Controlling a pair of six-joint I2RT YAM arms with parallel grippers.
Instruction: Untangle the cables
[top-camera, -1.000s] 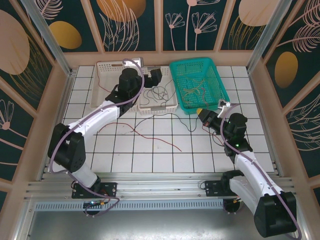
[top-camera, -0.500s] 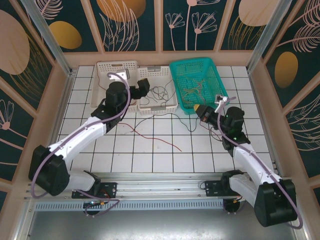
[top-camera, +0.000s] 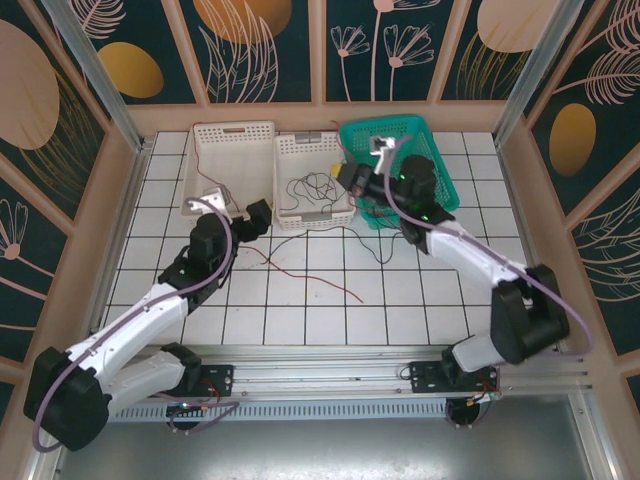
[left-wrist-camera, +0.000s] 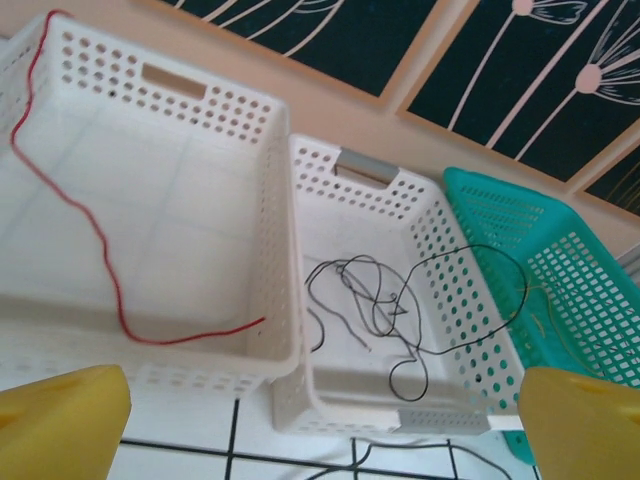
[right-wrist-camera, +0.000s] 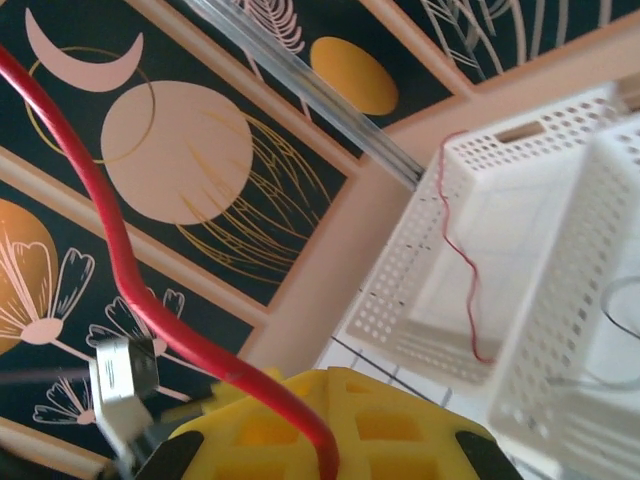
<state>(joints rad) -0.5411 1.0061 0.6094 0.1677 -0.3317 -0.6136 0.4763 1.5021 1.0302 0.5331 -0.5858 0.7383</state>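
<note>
Pinching a red cable between closed fingers, the right gripper hangs near the far edge of the counter, between the middle basket and teal basket. Wide open and empty, the left gripper sits just before the left basket, which holds another red cable. Curled black cables lie in the middle basket. A third red cable trails across the counter's middle.
</note>
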